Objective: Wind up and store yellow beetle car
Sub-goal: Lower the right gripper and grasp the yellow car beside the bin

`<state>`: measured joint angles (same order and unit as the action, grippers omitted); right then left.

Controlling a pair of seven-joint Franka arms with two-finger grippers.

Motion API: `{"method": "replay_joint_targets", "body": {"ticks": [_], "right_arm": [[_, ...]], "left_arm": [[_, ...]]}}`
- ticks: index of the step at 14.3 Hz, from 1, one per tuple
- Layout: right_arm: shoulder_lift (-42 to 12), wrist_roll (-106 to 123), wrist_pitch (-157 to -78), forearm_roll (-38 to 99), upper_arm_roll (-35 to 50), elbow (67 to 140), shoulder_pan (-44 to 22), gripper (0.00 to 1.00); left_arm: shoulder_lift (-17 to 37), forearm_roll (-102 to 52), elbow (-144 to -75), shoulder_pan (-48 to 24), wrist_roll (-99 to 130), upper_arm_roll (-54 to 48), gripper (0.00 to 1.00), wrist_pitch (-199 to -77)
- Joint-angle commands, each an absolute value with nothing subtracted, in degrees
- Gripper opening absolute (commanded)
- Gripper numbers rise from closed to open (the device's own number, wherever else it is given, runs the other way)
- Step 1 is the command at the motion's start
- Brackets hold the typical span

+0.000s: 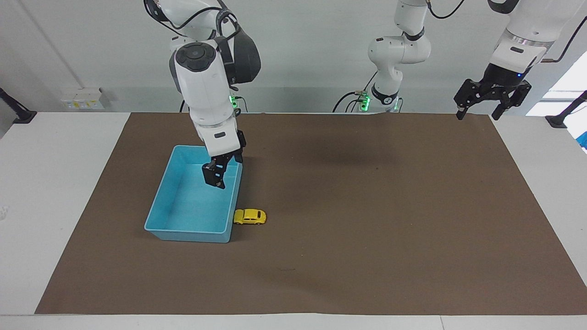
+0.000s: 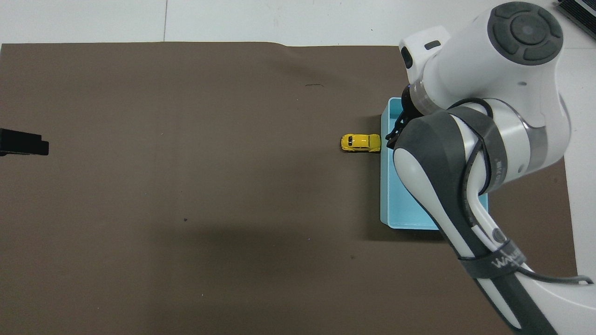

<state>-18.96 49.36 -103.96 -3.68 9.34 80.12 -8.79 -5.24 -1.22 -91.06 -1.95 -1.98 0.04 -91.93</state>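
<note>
We see a glossy, rounded yellow beetle car (image 1: pixel 250 216) touching the smooth rectangular blue plastic tray (image 1: pixel 158 211); right gripper (image 1: pixel 219 176) open above it, left gripper (image 1: pixel 491 98) open.

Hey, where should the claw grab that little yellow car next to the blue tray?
Probably across the yellow beetle car at its two long sides, coming straight down. One end seems to touch the light blue tray, so end-to-end pinching looks blocked, while both flanks sit clear on the brown mat.

The strap (image 2: pixel 500 264) on the right arm reads "WAN…", cut off.
</note>
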Motion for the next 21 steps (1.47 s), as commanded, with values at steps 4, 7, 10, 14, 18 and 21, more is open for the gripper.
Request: {"method": "replay_joint_targets", "body": {"ticks": [4,7,10,14,18,21], "right_arm": [[-22.2,53.6,-108.4,-2.9,10.2,78.7,-9.1,1.00],[-22.2,56.0,-109.3,-0.9,10.9,80.0,-8.4,1.00],[-22.2,58.5,-111.3,0.2,10.8,82.8,-8.4,1.00],[-23.5,59.2,-116.2,0.2,10.8,86.2,-9.0,1.00],[-26.4,61.2,-119.0,-0.5,10.8,86.6,-9.1,1.00],[-27.5,61.3,-122.1,-0.8,10.8,88.8,-9.7,1.00]], "left_arm": [[-7.1,-2.4,-91.1,-1.2,-2.6,0.2,1.00,-87.7],[-7.5,-2.4,-91.4,-1.2,-2.6,0.2,1.00,-87.1],[-7.5,-2.4,-91.4,-1.1,-2.7,0.2,1.00,-86.9],[-7.5,-2.4,-90.8,-2.1,-2.5,-0.6,1.00,-83.2],[-7.5,-2.3,-90.8,-1.1,-2.6,0.2,1.00,-83.1],[-7.5,-2.2,-90.8,-1.2,-2.7,0.1,1.00,-83.2]]}}
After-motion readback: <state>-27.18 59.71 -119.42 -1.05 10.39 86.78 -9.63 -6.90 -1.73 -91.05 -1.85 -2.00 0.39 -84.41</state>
